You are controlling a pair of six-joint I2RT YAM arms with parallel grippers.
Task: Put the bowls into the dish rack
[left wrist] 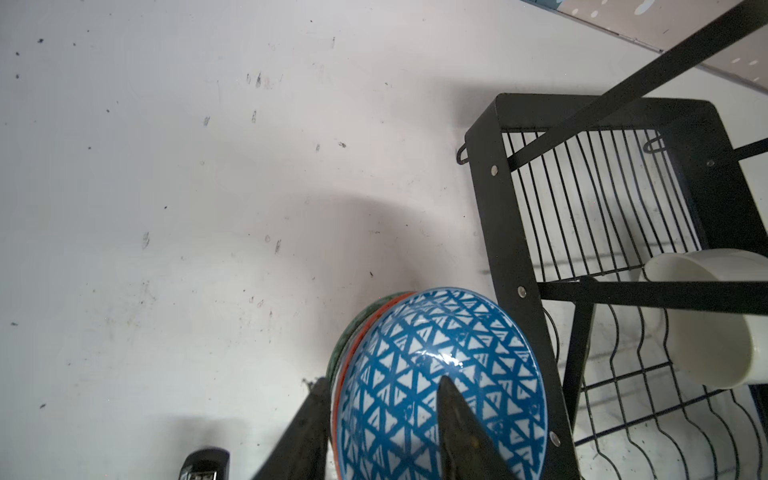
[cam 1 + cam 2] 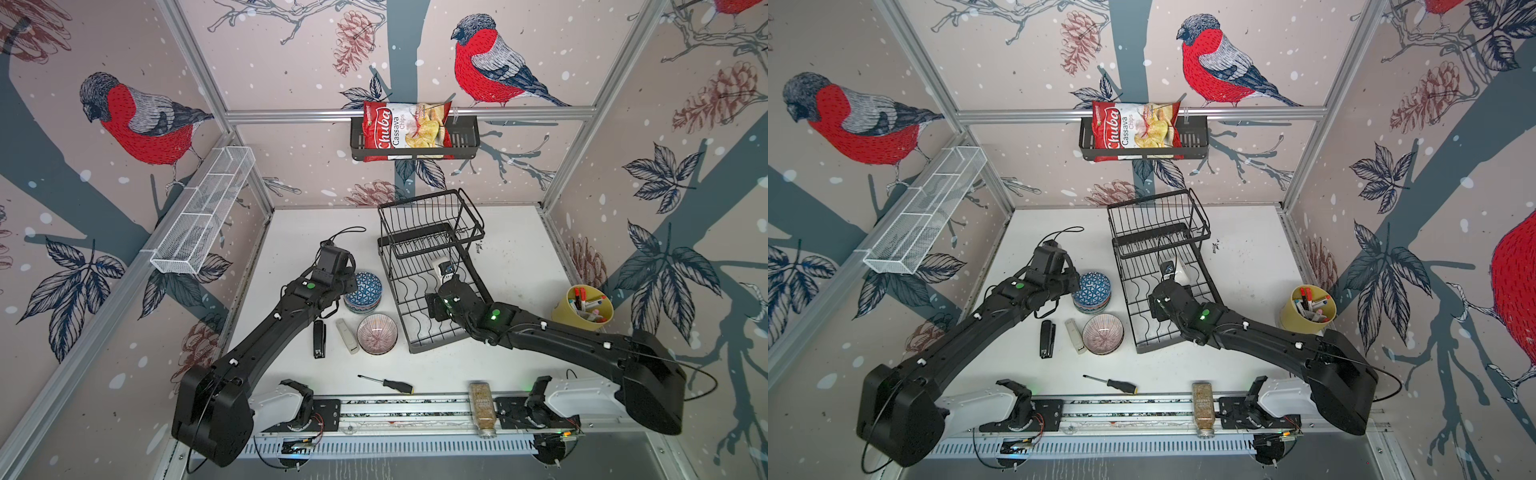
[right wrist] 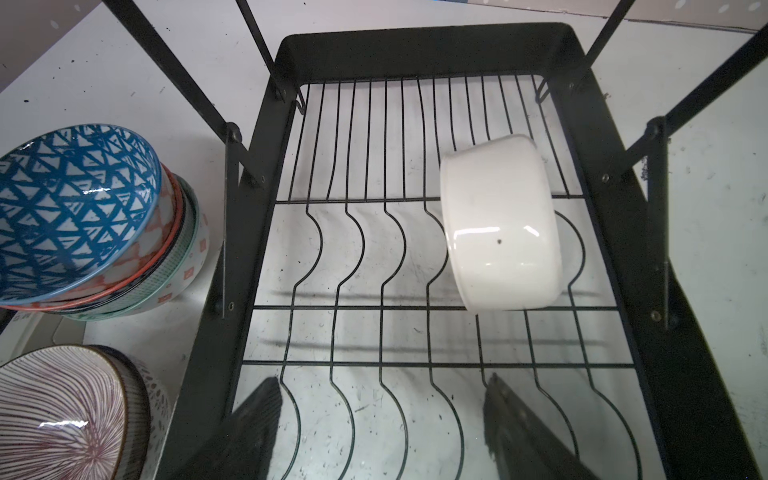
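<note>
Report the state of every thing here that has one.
white bowl: on its side in the dish rack, lower tier
blue triangle bowl: upright, topping a stack beside the rack
striped bowl: upright, outside the rack
left gripper: opening, empty, nearing the blue triangle bowl
right gripper: open, empty, over the rack
spice jar: lying on its side
marker cup: upright

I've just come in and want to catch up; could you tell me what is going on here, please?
The robot is loading bowls into the dish rack. A white bowl lies on its side on the rack's lower tier, and the right gripper hovers open and empty over that tier. The left gripper, jaws opening, is nearing the blue bowl topping a stack beside the rack. A striped bowl sits on the table nearby.
</note>
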